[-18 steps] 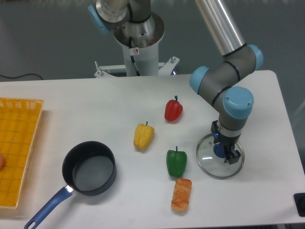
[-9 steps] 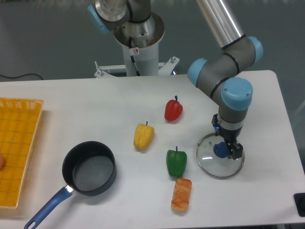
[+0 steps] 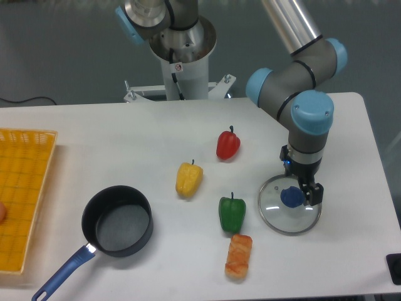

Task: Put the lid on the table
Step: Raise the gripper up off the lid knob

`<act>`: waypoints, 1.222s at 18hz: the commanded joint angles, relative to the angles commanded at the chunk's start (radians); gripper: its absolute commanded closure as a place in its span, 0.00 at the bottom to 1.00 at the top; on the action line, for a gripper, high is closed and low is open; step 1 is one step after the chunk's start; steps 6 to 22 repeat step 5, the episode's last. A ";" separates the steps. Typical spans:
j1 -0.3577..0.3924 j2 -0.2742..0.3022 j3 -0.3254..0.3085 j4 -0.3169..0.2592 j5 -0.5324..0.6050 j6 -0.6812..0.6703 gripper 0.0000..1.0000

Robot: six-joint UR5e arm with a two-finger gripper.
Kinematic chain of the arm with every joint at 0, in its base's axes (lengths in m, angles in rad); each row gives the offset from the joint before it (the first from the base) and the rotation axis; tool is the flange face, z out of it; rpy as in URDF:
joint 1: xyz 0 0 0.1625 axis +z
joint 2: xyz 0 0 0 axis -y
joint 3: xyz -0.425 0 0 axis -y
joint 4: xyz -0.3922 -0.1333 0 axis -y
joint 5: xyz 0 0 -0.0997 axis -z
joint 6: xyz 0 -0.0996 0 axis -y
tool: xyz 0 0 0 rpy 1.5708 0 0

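While you look at the right side of the table (image 3: 94, 125), note the lid (image 3: 276, 210) lies flat on it, blue knob (image 3: 290, 197) up, just right of the green pepper (image 3: 232, 213). Gripper (image 3: 304, 195) sits above the lid's right half, fingers beside the knob and apparently apart, nothing clamped; whether it touches the knob, you can't tell from this angle. Fried food piece (image 3: 238, 255) lies below the pepper. Red pepper (image 3: 228, 144) and yellow pepper (image 3: 188, 178) sit further left and up. Blue-handled saucepan (image 3: 117, 221) stands uncovered, well apart to the left. Yellow basket (image 3: 22, 197) sits at the left edge.
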 joint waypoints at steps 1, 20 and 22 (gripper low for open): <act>0.000 0.006 0.002 -0.012 0.002 0.000 0.00; 0.003 0.025 0.000 -0.041 0.002 -0.006 0.00; 0.003 0.025 0.000 -0.041 0.002 -0.006 0.00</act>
